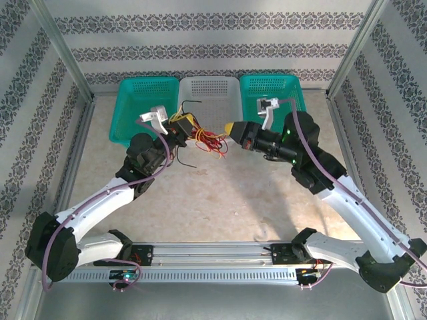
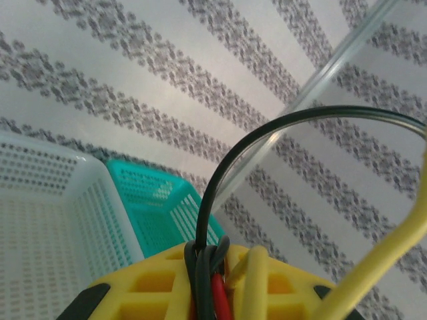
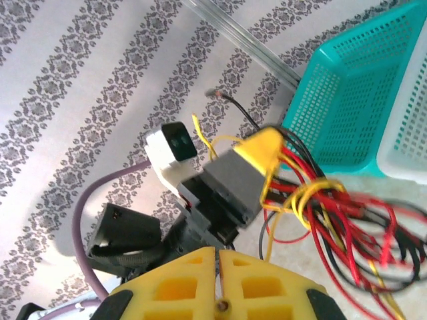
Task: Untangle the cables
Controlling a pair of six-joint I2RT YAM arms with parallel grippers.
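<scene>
Left gripper (image 1: 181,127) with jaws pinching the cables (image 1: 208,139), red, black and yellow wires in a loose tangle between both jaws, over the tabletop (image 1: 220,200), right gripper (image 1: 230,128) just beside the tangle, jaws pressed together, white basket (image 1: 210,90) behind.

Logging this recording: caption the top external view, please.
Left gripper grips the tangled red, yellow and black cables in front of three baskets; right gripper sits beside the bundle.
</scene>
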